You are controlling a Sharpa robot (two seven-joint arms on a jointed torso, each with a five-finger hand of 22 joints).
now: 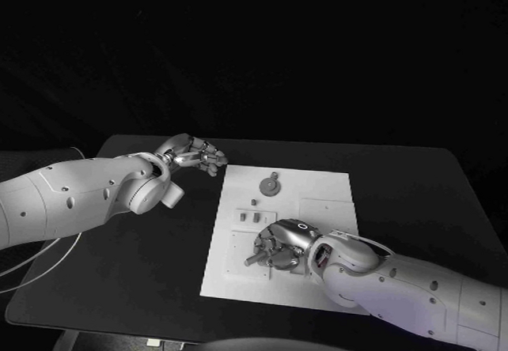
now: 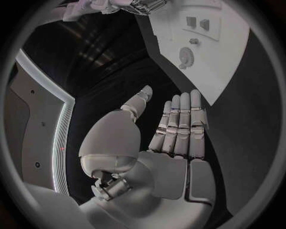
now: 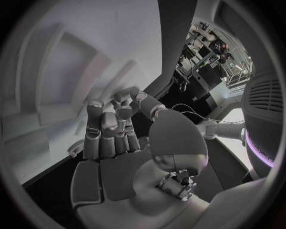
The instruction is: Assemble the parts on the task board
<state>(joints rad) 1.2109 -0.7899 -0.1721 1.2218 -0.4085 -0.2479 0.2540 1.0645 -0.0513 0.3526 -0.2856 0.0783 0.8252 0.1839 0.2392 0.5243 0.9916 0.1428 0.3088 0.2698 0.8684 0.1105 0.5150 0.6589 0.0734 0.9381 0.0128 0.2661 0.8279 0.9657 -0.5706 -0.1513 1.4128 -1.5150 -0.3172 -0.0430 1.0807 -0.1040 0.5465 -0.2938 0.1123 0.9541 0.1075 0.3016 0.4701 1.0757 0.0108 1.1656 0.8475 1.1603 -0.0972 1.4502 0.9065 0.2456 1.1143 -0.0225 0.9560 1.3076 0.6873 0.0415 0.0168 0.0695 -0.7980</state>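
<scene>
Nearest the robot, the right hand (image 1: 283,244) lies over the near half of the task board (image 1: 321,218), its silver fingers curled above the board's surface. In the right wrist view the fingers (image 3: 98,131) bend in close together over the pale board, and a small rounded piece shows just beside them at the board's edge; whether the hand grips anything cannot be told. In the head view a short grey peg-like part (image 1: 253,260) sticks out from under the hand at about eight o'clock.

The task board is a flat, matte white rectangular plate on the black table (image 1: 436,193), with shallow square recesses outlined on it. No writing or label can be read on it.

Just beyond the right hand, at its eleven o'clock, two small upright block parts (image 1: 249,217) stand side by side, with a tiny piece (image 1: 254,201) further on. Toward the far edge lies a round disc part (image 1: 272,186) with a small tab.

Farthest, off the board's far left corner at about ten o'clock, the left hand (image 1: 196,153) hovers over bare table, holding nothing; in the left wrist view its fingers (image 2: 178,124) are straight and side by side, thumb apart, well clear of the parts.
</scene>
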